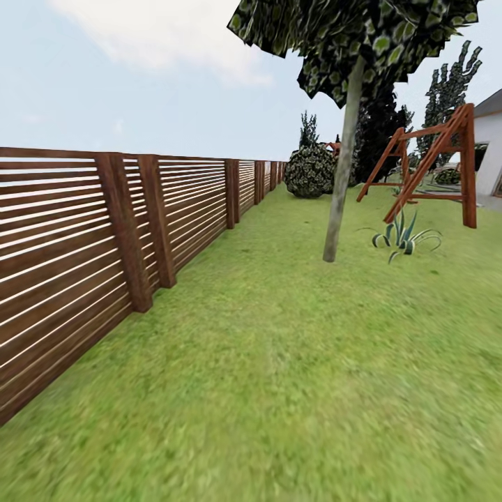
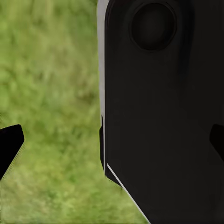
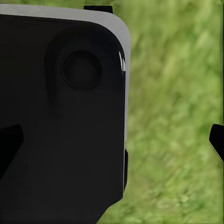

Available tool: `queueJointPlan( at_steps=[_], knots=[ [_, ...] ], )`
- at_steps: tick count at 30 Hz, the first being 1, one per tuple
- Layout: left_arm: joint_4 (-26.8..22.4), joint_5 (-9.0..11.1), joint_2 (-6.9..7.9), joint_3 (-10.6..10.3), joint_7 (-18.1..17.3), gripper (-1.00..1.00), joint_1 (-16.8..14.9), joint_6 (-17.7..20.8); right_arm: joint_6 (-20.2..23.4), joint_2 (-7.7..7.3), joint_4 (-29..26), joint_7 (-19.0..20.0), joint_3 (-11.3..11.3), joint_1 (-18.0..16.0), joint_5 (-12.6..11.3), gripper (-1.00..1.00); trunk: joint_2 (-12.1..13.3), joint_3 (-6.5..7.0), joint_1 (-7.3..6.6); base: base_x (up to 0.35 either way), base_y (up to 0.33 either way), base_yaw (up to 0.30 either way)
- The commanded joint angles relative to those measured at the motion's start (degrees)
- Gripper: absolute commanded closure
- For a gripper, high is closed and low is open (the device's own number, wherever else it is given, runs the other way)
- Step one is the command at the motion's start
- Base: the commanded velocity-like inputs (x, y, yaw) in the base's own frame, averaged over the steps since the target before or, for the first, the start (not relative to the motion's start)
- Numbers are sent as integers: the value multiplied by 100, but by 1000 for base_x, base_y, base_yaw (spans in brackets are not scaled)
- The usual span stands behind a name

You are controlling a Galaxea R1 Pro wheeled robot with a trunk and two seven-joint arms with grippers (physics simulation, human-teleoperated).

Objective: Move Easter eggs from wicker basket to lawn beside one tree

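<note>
You're looking out over the lawn [image 1: 293, 390] from the head camera, and it's just grass running ahead of you. The tree [image 1: 343, 167] stands a bit ahead and right of centre, slim pale trunk leaning slightly, dark speckled crown up top. Just to its right there's a spiky little plant [image 1: 403, 237] on the grass, and behind that a red-brown wooden swing frame [image 1: 436, 164]. A slatted wooden fence [image 1: 104, 237] runs down your left side into the distance, ending near a round bush [image 1: 310, 171]. There's a bit of a white house [image 1: 489, 143] at the far right edge.

On the left wrist camera, your left gripper [image 2: 114, 140] has its dark fingertips [image 2: 10, 142] sitting at opposite edges of the picture, so the claw's spread wide with nothing between them; a big black robot body panel [image 2: 163, 107] blocks half the picture, blurry grass behind. Same deal on the right: right gripper [image 3: 114, 142] wide apart and holding nothing, black panel [image 3: 60, 121] on one side, grass on the other.
</note>
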Motion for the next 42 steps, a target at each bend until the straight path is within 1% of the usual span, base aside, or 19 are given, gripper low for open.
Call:
queueJointPlan(
  at_steps=[1, 42],
  knots=[
    [-4, 1, 0, 1, 3, -100, 1, 3, 2, 0, 11, -3, 3, -7, 2, -100, -2, -4, 3, 330, 0, 0],
    [-4, 1, 0, 1, 3, -100, 1, 3, 2, 0, 11, -3, 3, -7, 3, -100, -2, -4, 3, 330, 0, 0]
  ],
)
